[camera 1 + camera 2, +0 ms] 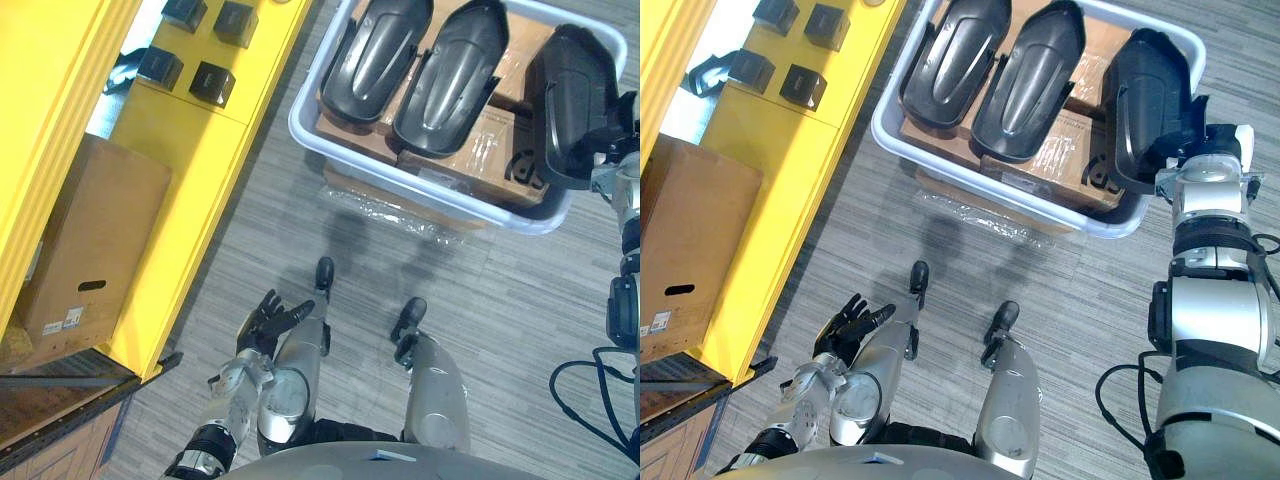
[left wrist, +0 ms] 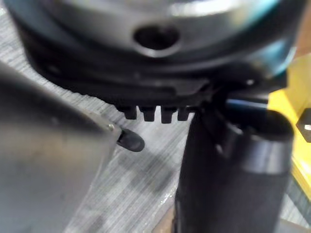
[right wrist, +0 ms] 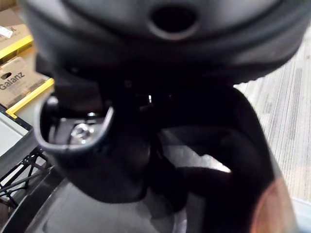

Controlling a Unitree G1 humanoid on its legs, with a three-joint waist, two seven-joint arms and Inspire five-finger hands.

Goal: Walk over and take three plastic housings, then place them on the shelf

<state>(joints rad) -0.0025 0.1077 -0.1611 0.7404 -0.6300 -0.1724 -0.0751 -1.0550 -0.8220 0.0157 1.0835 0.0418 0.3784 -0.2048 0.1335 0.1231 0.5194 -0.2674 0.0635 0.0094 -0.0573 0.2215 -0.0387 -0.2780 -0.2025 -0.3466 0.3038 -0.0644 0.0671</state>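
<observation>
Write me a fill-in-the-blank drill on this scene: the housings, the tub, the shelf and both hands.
1. The pale tub holds ___ dark housings.
2. The right hand is curled round the housing at the row's ___ end.
3. The shelf on the robot's left is ___ in colour.
4. The left hand, fingers relaxed, holds ___.

Missing words: three; right; yellow; nothing.

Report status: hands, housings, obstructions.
Left hand open, idle at side. Right hand shut on rightmost housing in tub. Middle housing, left housing beside it. No obstruction seen.
</observation>
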